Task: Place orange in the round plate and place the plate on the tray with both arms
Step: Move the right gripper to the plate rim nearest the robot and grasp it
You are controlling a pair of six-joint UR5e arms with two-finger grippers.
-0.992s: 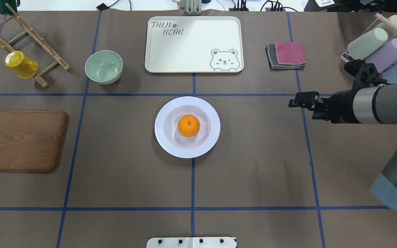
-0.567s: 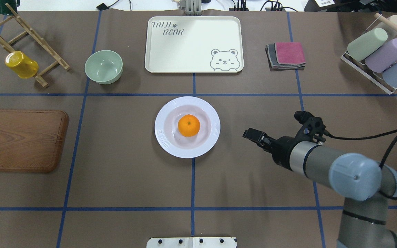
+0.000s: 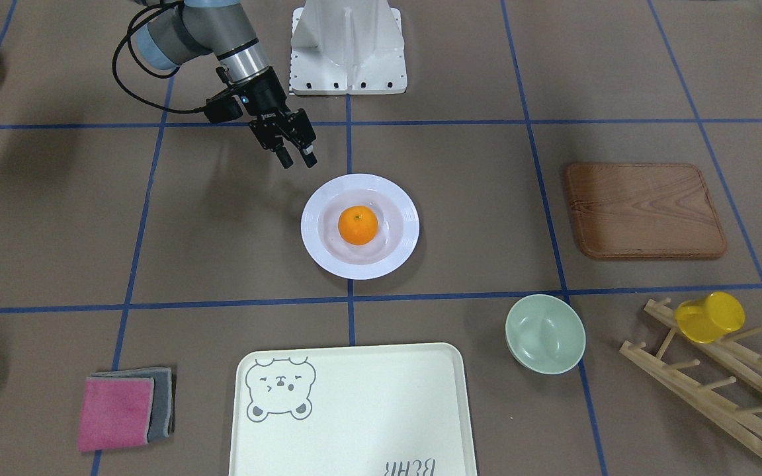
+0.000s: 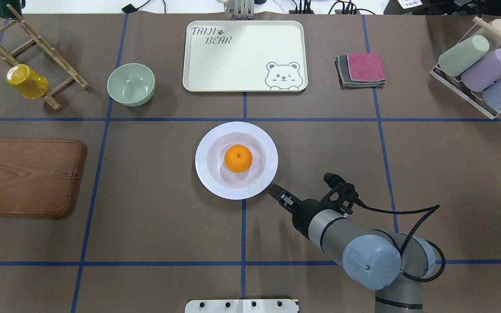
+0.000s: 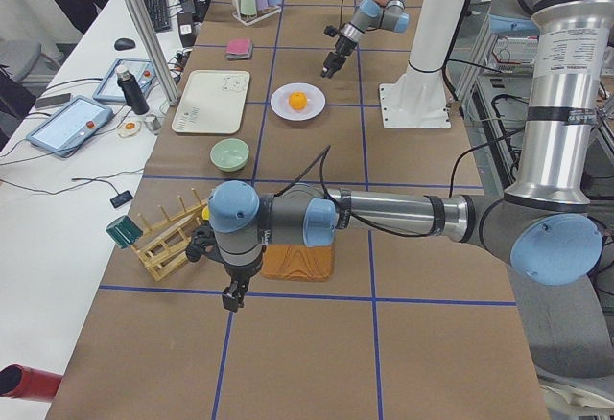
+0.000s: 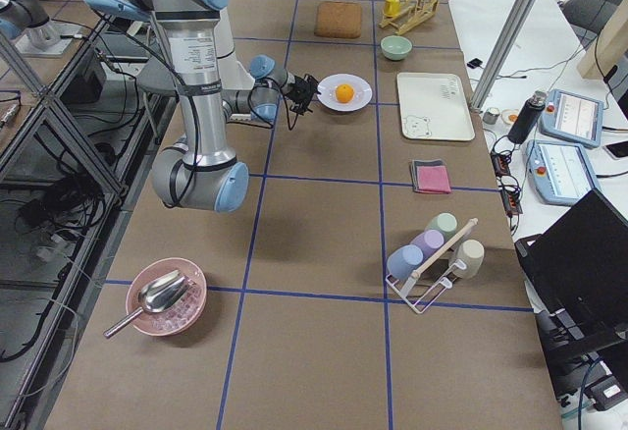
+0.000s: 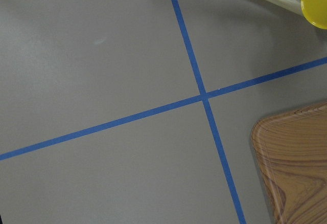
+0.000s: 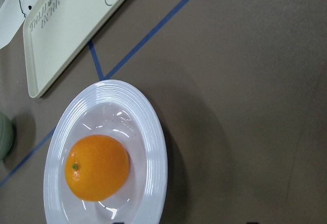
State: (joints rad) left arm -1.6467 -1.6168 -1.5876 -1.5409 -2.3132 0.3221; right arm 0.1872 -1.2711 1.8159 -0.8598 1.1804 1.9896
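Just beyond our right claw (image 3: 298,160), opened wide and empty, the small orange fruit (image 3: 358,225) sits in the glossy white round plate (image 3: 315,248); the arm slants downward.

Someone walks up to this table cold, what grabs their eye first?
The bright orange sitting in the white round plate in the middle of the table stands out first. Next, the right gripper, open, hangs close by the plate's rim, and the cream tray lies empty near the far edge.
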